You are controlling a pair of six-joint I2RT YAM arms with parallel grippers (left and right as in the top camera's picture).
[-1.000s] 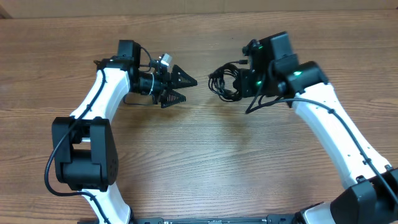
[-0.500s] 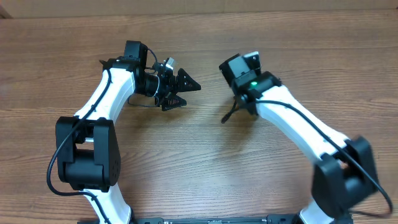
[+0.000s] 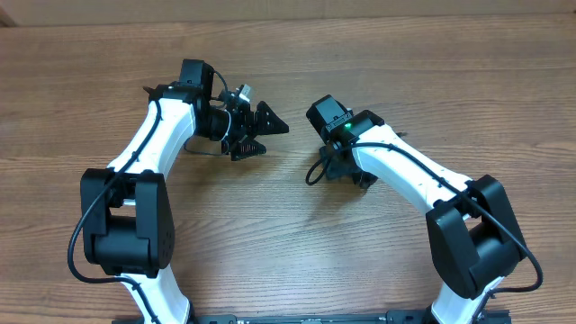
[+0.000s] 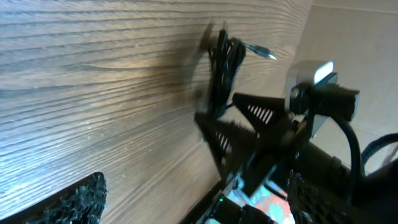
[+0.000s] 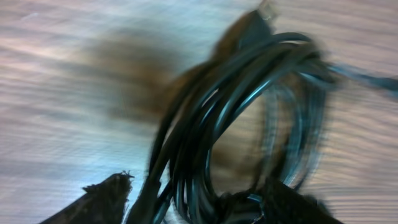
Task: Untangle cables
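Left claw (image 3: 263,133): two black ribbed fingers spread wide with nothing between them, left of the table's middle and pointing right toward the other arm.
Right claw (image 5: 199,186): hidden in the overhead view under its own wrist. The left wrist view shows its two triangular fingers standing apart. Its own camera shows both fingertips (image 5: 112,193) at the bottom edge with the cords between them, and blur hides whether either tip touches them.
Cables (image 5: 183,134): one bundle of thin black cords in loose loops, lying on the table (image 3: 288,243) just right of centre, at and beyond the right claw's tips.
Hidden: from overhead only a few strands show from under the right arm (image 3: 405,171), which covers the rest.
Hard to make out: the right wrist view is smeared, so separate strands run together.
Cut off: both of the left claw's own fingers, at the bottom corners of the left wrist view.
Count: two arms, two claws and one bundle. The number of cords in it cannot be told.
Plug ends: one silver plug (image 4: 266,53) sticks out to the right at the far end of the bundle, and another pale tip shows at the top of the right wrist view.
Lights: a green light (image 3: 346,131) glows on the right wrist.
Writing: a coloured patch at the bottom of the left wrist view is too blurred to read.
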